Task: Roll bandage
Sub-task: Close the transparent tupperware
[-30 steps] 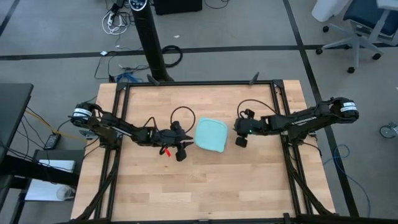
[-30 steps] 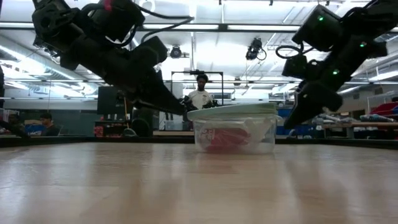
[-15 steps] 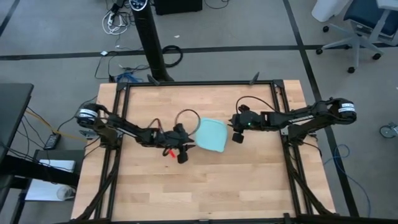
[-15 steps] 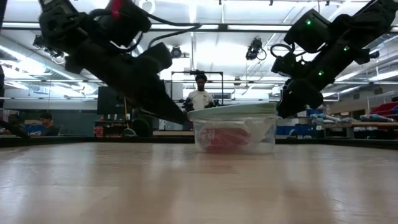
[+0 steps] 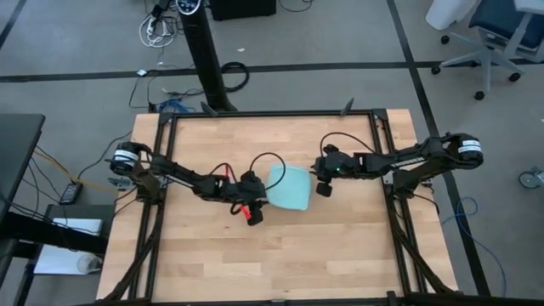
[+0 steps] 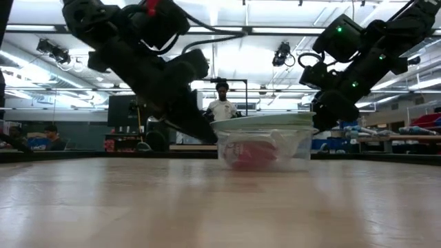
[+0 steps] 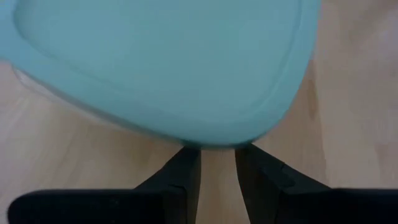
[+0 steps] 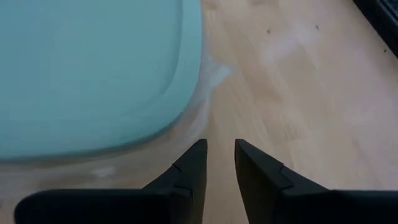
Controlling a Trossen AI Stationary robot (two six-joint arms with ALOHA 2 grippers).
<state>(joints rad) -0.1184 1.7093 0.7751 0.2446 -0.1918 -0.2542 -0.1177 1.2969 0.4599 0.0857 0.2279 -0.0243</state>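
Note:
A clear square container (image 5: 289, 187) with a light-blue lid (image 7: 161, 56) stands on its base at the middle of the wooden table. The red bandage (image 6: 244, 156) lies inside it, showing through the clear wall. My left gripper (image 5: 262, 201) is at the container's near left corner, its fingers (image 7: 186, 171) a narrow gap apart with nothing between them. My right gripper (image 5: 316, 183) is at the container's right side, beside a corner of the lid (image 8: 186, 93). Its fingers (image 8: 252, 165) are also a narrow gap apart, over bare table. My left gripper meets the container's near left corner just below the lid's rim (image 7: 217, 144) with the tips of both fingers. They come from the table's left, slanting down. The container stands flat on the table. Whether my right gripper touches the container's right side (image 6: 309, 131), I cannot tell.
Black frame rails (image 5: 166, 170) run along the table's left, right and far edges. The near half of the table (image 5: 280, 255) is bare wood. In the low view people (image 6: 222, 105) show in the room far behind the table.
My left gripper has gone toward the table's right edge and reached the container's corner. The container has turned a little and slid slightly to the right. My right gripper has come a little toward the container's right side.

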